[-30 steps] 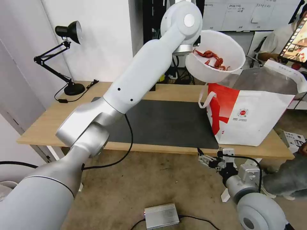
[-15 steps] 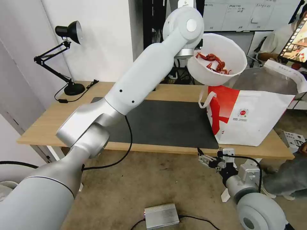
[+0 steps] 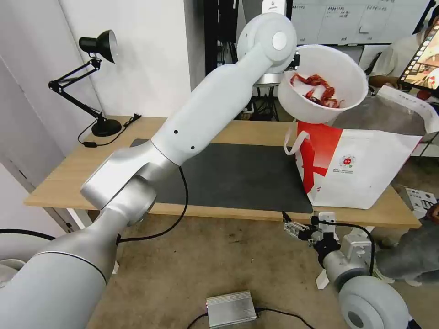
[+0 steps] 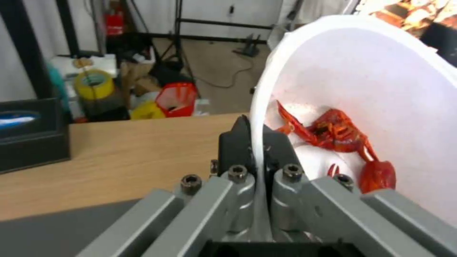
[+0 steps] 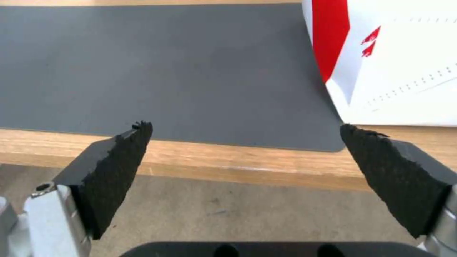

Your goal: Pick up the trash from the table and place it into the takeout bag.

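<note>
Left gripper (image 4: 256, 142): we see our dark fingers clamped on the rim of the white round bowl (image 3: 322, 84), one inside and one outside the wall, with the left arm stretched high.
Bowl: it hangs in the air, tilted, above the open mouth of the takeout bag; red crayfish shells (image 4: 340, 137) lie against its inner wall.
Takeout bag (image 3: 356, 167): the large white-and-red insulated tote with silver foil lining stands on the right end of the table, touching the mat's right edge.
Right gripper (image 5: 245, 157): our black pads stand wide apart, low beside the table's front edge, holding nothing.
Table (image 3: 68, 178): we see a long light-wood top with a large dark grey mat (image 3: 238, 176) in its middle.
Room: a black desk lamp (image 3: 87, 82) stands at the far left corner by a white wall; the floor below us is brownish, with a silver box (image 3: 231, 308) and cables.
</note>
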Available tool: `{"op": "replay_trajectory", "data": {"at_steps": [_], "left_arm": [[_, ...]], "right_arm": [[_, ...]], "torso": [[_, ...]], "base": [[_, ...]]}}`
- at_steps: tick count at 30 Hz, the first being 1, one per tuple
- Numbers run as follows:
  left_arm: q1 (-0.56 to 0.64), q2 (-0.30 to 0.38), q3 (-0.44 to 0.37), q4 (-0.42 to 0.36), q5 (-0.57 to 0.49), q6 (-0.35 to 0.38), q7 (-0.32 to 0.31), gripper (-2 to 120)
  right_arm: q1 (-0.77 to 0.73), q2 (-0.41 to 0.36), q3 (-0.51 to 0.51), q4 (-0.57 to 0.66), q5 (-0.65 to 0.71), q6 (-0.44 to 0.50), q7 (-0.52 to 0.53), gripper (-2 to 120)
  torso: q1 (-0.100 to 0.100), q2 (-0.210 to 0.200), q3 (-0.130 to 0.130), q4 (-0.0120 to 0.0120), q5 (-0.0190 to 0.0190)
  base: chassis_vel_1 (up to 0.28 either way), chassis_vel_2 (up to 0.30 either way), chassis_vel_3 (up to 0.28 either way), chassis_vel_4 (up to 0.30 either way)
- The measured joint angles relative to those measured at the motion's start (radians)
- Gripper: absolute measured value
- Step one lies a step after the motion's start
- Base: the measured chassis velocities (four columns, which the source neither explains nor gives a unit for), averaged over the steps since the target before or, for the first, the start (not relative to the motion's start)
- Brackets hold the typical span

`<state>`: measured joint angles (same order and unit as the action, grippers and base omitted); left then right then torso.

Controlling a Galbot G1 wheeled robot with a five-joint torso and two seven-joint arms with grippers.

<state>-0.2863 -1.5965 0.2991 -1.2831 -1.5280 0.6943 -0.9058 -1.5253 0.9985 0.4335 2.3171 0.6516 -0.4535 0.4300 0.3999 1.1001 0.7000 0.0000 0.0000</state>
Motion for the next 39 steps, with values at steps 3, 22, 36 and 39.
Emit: {"op": "replay_trajectory", "data": {"at_steps": [3,22,36,39], "left_arm": [[-0.007,0.0,0.004,0.004,0.0,-0.006,0.012,0],[-0.025,-0.001,0.036,0.04,-0.002,0.001,0.108,0],[-0.04,-0.002,0.055,0.068,0.014,-0.014,0.15,0],[-0.037,-0.002,0.079,0.075,0.049,-0.026,0.201,0]], "right_arm": [[0.0,0.0,0.0,0.0,0.0,0.0,0.0,100],[0.0,0.0,0.0,0.0,0.0,0.0,0.0,100],[0.0,0.0,0.0,0.0,0.0,0.0,0.0,100],[0.0,0.0,0.0,0.0,0.0,0.0,0.0,100]], "torso": [[0.0,0.0,0.0,0.0,0.0],[0.0,0.0,0.0,-0.0001,0.0],[0.0,0.0,0.0,0.0,0.0],[0.0,0.0,0.0,0.0,0.0]], "base": [[0.0,0.0,0.0,0.0],[0.0,0.0,0.0,0.0],[0.0,0.0,0.0,0.0],[0.0,0.0,0.0,0.0]]}}
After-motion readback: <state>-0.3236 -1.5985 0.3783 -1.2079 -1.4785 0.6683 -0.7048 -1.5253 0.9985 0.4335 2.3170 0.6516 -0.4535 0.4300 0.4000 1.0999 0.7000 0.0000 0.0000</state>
